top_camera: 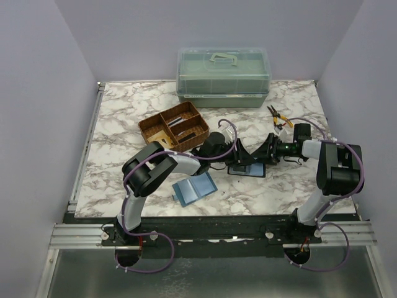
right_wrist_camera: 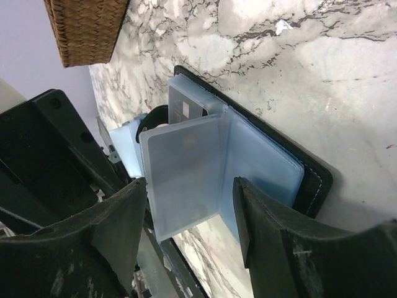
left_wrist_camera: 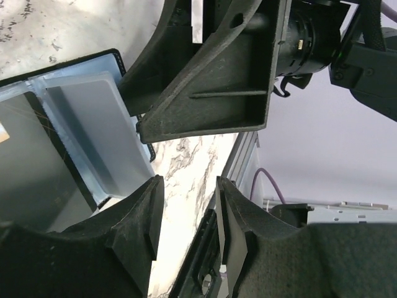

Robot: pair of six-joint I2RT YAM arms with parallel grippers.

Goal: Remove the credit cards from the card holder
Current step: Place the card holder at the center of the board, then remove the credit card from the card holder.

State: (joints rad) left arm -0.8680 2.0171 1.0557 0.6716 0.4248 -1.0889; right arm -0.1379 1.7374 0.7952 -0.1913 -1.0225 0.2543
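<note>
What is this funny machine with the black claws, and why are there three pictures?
It is a robot with two arms, the left arm and the right arm, bolted to a white marble table. One picture looks down from above. The other two come from little cameras, one on each wrist. On the table lie a brown woven basket, a see-through green plastic box with a handle, yellow-handled pliers, a light-blue flat folder and a small black card holder, lying open. The left pincer is open and holds nothing. The right pincer has a clear plastic leaf of the holder between its fingers; whether it squeezes it, I cannot tell.
</note>
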